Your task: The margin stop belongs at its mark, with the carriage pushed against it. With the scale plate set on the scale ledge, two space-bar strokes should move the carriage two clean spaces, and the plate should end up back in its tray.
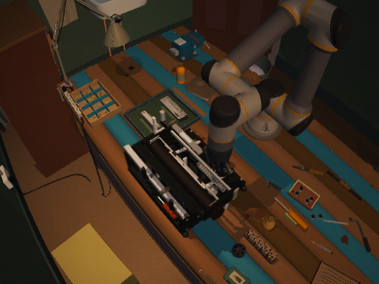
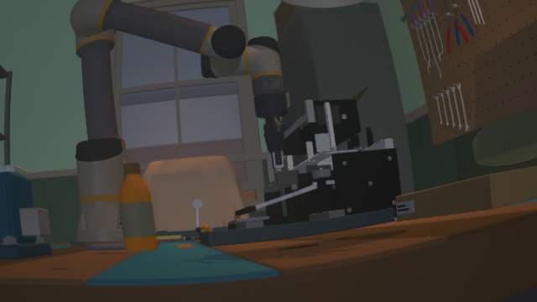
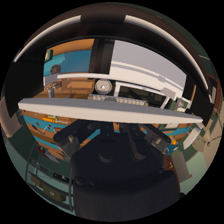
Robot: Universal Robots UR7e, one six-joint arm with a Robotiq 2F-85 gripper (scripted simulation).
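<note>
The black typewriter [image 1: 181, 178] sits in the middle of the bench, its dark roller carriage [image 1: 181, 176] lying along it. My gripper [image 2: 277, 161] reaches down at the machine's rear right side and does not hold the scale plate; a long pale rail of the machine runs flat across the wrist camera view. I cannot tell whether the plate rests on the pale ledge [image 1: 191, 142] at the back of the machine. The green tray [image 1: 162, 112] lies just behind the typewriter with small white parts in it. The margin stop is not clearly visible.
The arm's base [image 1: 270, 120] stands right of the typewriter. A parts box [image 1: 94, 101] and desk lamp [image 1: 116, 34] are at the far left. An orange bottle [image 2: 136, 209] stands behind the tray. Screwdrivers and small tools [image 1: 299, 217] are scattered to the right.
</note>
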